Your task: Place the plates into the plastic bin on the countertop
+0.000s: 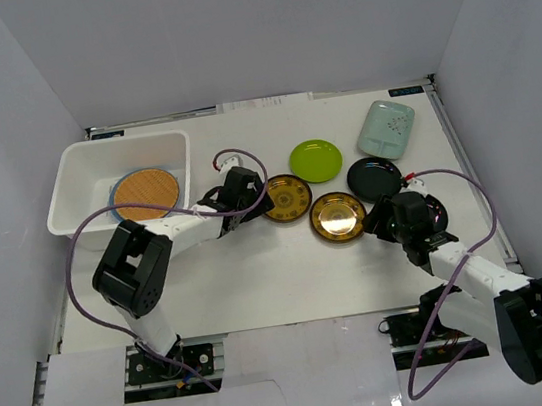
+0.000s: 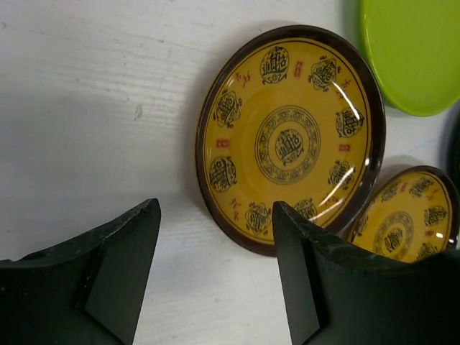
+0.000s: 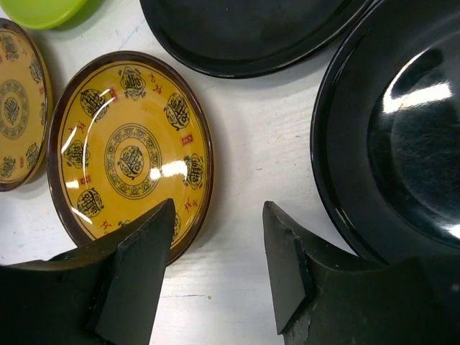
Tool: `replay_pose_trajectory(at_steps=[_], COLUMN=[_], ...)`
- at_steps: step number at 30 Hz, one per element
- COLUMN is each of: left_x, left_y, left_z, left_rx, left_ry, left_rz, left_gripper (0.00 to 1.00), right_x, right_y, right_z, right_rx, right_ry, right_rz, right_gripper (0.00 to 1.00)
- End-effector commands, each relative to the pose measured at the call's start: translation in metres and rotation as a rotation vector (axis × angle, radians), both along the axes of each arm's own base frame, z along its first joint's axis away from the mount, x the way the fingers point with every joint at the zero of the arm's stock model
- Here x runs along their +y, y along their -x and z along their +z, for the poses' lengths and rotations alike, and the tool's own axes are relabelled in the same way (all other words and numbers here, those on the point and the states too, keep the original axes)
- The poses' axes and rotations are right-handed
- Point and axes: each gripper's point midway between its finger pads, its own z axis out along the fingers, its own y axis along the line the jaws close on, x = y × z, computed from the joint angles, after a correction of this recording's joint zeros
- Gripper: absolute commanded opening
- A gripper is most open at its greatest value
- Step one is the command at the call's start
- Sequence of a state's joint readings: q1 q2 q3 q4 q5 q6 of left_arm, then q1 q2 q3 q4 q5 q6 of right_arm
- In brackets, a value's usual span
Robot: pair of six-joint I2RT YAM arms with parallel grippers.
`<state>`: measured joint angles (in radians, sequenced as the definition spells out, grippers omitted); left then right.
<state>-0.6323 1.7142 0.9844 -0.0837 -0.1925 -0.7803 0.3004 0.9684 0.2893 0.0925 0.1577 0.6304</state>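
Left gripper (image 2: 215, 208) hangs open at the rim of a brown-and-gold plate (image 2: 290, 140), probably to pinch its edge; right gripper (image 3: 219, 208), also open, hovers between the second patterned plate (image 3: 129, 154) and a black plate (image 3: 392, 144). One tan woven plate (image 1: 146, 193) lies in the plastic bin (image 1: 73, 195).

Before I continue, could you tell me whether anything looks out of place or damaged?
Nothing stands out: the plates lie flat and intact on the countertop, and the tan woven plate sits inside the bin.

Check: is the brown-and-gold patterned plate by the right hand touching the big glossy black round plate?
Apart. Right wrist view shows bare white countertop between the patterned plate and black plate.
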Motion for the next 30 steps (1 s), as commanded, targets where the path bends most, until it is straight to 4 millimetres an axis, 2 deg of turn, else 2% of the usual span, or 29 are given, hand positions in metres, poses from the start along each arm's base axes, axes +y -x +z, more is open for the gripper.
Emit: replay_pose_trajectory(at_steps=[1,3,8,10,11,14,15,17,19,20,21,22,23,25,26,27,28,29,30], left_x=[-0.016,-0.016,-0.016,-0.015,-0.012,0.000,0.006,0.013,0.026,0.029,0.037,0.040,0.043,0.049,0.051,0.053,0.058,0.063,0.071], left_y=[-0.029,-0.031,-0.035,-0.036,-0.039,-0.035,-0.031,-0.028,-0.016,-0.013,-0.006,-0.003,0.000,0.007,0.009,0.013,0.014,0.015,0.019], left_z=[0.018,0.000,-0.017,-0.026,-0.026,-0.031,-0.033,-0.022,-0.024,-0.007,-0.007,0.016,0.026,0.050,0.068,0.105,0.126,0.148,0.182], left_rx=[-0.111,-0.079,-0.055,-0.038,-0.042,-0.026,-0.014,-0.032,-0.018,-0.046,-0.044,-0.082,-0.099,-0.140,-0.172,-0.245,-0.283,-0.327,-0.401], left_ry=[0.026,0.001,-0.009,-0.026,-0.041,-0.090,-0.112,-0.129,-0.163,-0.149,-0.163,-0.138,-0.128,-0.101,-0.075,-0.019,-0.001,0.011,0.037], left_rz=[-0.015,-0.012,-0.004,-0.002,0.015,0.042,0.048,0.058,0.057,0.062,0.067,0.074,0.078,0.086,0.092,0.098,0.113,0.123,0.138], left_gripper=[0.74,0.71,0.63,0.49,0.32,0.12,0.01,0.00,0.00,0.00,0.00,0.00,0.00,0.00,0.00,0.00,0.00,0.00,0.00], right_x=[0.014,0.016,0.023,0.024,0.023,0.023,0.023,0.023,0.024,0.024,0.024,0.025,0.026,0.029,0.030,0.030,0.031,0.033,0.038], right_y=[-0.009,-0.009,-0.009,-0.010,-0.009,-0.009,-0.009,-0.010,-0.009,-0.010,-0.008,-0.008,-0.008,-0.006,-0.008,-0.007,-0.006,-0.008,-0.006], right_z=[0.005,0.000,-0.005,-0.007,-0.011,-0.015,-0.015,-0.016,-0.017,-0.015,-0.015,-0.014,-0.010,-0.006,0.003,0.006,0.010,0.022,0.029], right_rx=[-0.041,-0.030,-0.033,-0.030,-0.018,-0.016,-0.016,-0.014,-0.014,-0.020,-0.022,-0.027,-0.039,-0.047,-0.078,-0.087,-0.099,-0.138,-0.151], right_ry=[-0.079,-0.087,-0.126,-0.130,-0.130,-0.137,-0.139,-0.139,-0.140,-0.144,-0.148,-0.154,-0.160,-0.172,-0.179,-0.181,-0.185,-0.199,-0.214], right_rz=[0.030,0.036,0.056,0.054,0.050,0.039,0.039,0.039,0.040,0.039,0.042,0.043,0.048,0.067,0.071,0.074,0.078,0.089,0.114], right_gripper=[0.58,0.57,0.54,0.53,0.52,0.47,0.43,0.39,0.27,0.22,0.15,0.11,0.08,0.08,0.08,0.08,0.08,0.08,0.08])
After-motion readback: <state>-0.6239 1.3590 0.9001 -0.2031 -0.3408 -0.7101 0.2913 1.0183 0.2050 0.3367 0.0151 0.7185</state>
